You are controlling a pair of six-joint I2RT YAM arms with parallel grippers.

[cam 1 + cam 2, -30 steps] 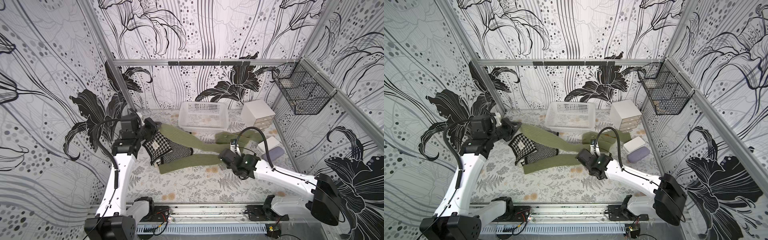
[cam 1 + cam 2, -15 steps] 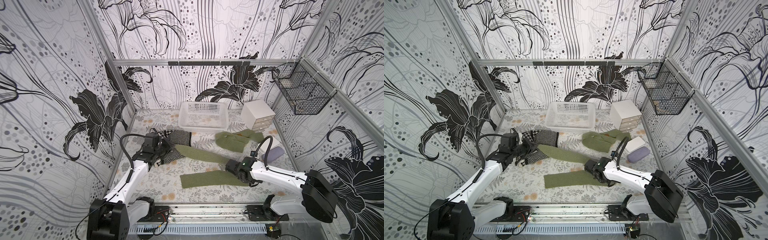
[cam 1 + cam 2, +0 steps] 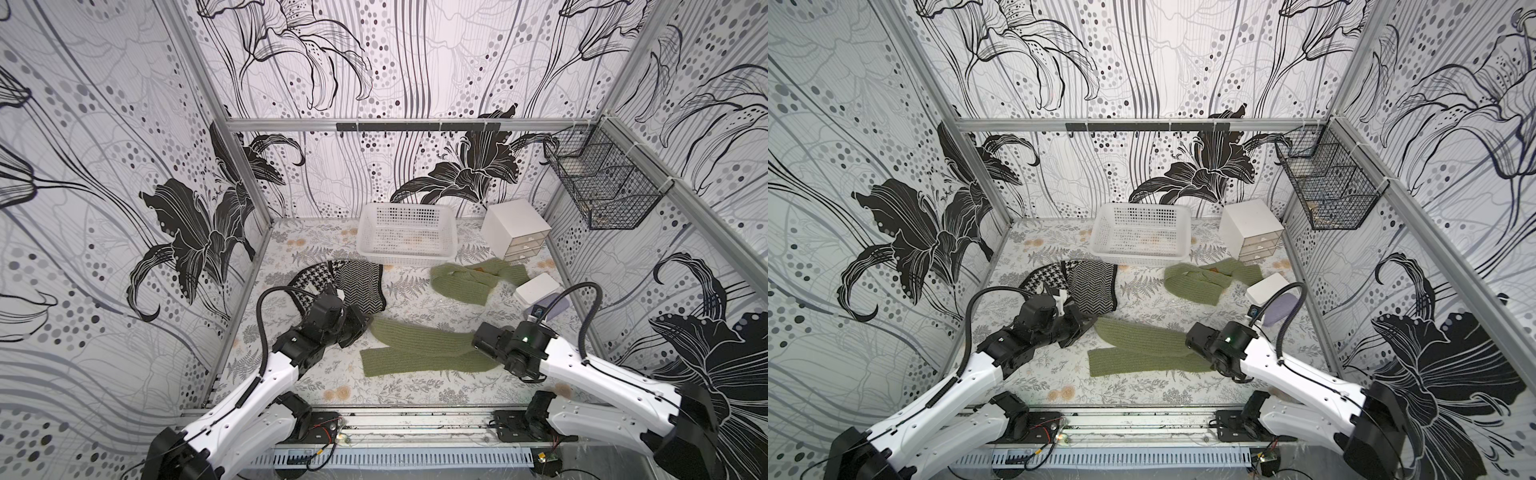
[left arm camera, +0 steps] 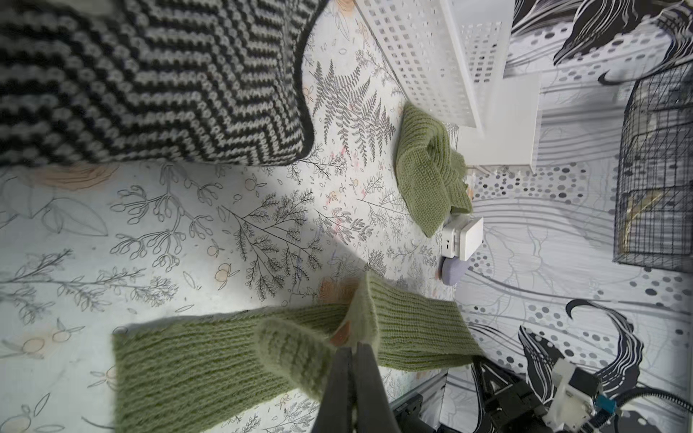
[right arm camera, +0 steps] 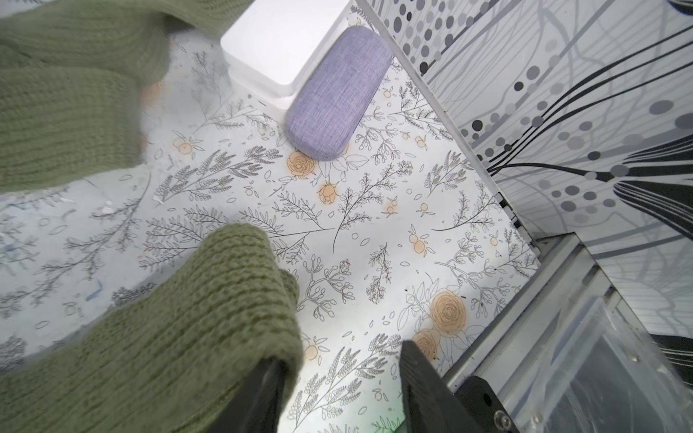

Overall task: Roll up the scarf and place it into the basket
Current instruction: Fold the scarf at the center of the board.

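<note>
Parting its jaws, the right gripper had just released the scarf flat for rolling, the left gripper staying clamped on one end.

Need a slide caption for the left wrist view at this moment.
Left gripper, shut, pinches a raised edge of the green scarf; zigzag scarf and white basket lie beyond.

The basket is placed midway along the table's back edge, the drawer box in the back right corner. The scarf is laid near the front edge; a patterned scarf is found behind it, leftward.
</note>
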